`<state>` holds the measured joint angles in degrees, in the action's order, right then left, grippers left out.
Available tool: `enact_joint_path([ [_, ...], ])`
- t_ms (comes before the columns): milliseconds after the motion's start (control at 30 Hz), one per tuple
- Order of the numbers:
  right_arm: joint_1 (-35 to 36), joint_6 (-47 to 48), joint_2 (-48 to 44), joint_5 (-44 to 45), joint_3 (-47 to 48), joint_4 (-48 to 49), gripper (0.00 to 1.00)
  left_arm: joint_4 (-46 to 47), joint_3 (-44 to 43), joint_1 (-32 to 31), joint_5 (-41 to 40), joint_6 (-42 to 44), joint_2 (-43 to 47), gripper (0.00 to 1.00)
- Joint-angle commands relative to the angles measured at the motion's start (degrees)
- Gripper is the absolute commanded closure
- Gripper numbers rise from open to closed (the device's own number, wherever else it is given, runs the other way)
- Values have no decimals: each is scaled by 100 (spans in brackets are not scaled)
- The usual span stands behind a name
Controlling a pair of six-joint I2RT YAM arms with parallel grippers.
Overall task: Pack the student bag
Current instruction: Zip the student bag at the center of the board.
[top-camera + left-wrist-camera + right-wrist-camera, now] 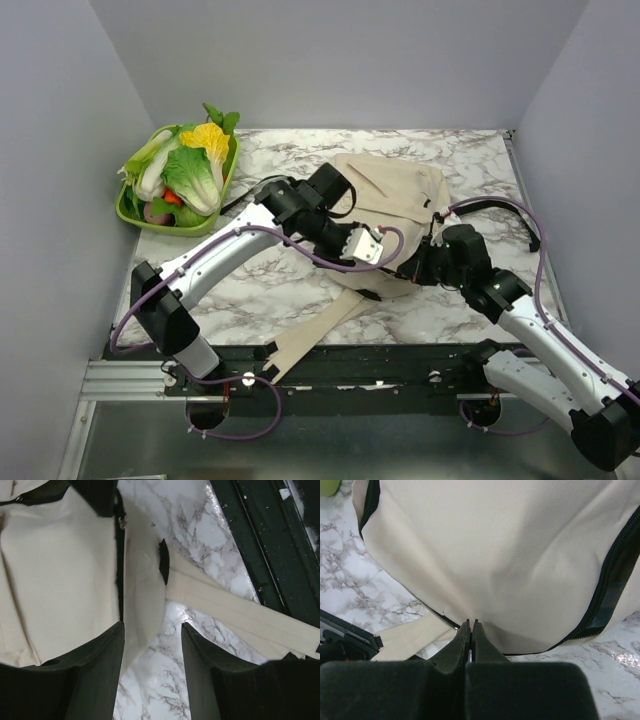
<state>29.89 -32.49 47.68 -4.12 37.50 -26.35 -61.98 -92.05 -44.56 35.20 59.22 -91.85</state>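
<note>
Presently the cream bag (385, 215) lies on the marble table (250, 300) in front of both arms, its near edge held up by the right gripper and its strap (315, 335) trailing off the near edge toward the rail. The left gripper (152, 645) hangs over the bag's near edge with its jaws parted and nothing between them; in its wrist view the cloth edge and the strap (235, 612) run just beyond the fingertips. The right gripper (470, 640) sits well above the table against the near hem of the bag (500, 555), its jaws pressed together; whether a fold of cloth or the dark zip line (607, 585) is pinched between them cannot be settled, since the tips meet right at the hem. A green basket (135, 210) of toy vegetables (190, 170) stands well apart at the far left corner. No books, pens or similar contents show anywhere, and the bag's inside is hidden, so how much has been packed cannot be judged. Judgement: the step in hand concerns the bag itself, with both grippers working at its near edge, consistent either with opening the mouth to load it or with closing it afterwards. Any further move calls for a firm hold on one layer of limp cloth only, as the fabric is likely to slide and bunch rather than lift cleanly.
</note>
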Motion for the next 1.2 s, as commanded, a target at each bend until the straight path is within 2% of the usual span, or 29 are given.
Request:
enact_joint_path([
  [0,-27,41,110,-203,109,349,99,358,389,-543,-215,82,-122,43],
  [233,-27,138,66,-19,188,279,99,1556,653,-1046,-716,-429,-491,48],
  [500,-27,94,-119,-19,179,253,99,2672,882,-1240,-1419,-605,-729,57],
  [933,-27,59,-119,8,206,227,99,2612,1049,-1406,-1393,-517,-904,59],
  [1000,-36,50,-101,-1,206,227,99,2603,1093,-1442,-1341,-561,-904,62],
  [1067,-27,41,-92,-10,206,227,99,2585,1084,-1486,-1305,-613,-896,72],
  [1100,-27,41,-101,-1,206,227,99,2533,1067,-1503,-1288,-657,-887,78],
  [1133,-27,50,-101,8,206,227,99,2524,1049,-1521,-1279,-701,-887,92],
  [1167,-27,41,-92,8,197,227,99,2506,1040,-1565,-1279,-719,-861,95],
])
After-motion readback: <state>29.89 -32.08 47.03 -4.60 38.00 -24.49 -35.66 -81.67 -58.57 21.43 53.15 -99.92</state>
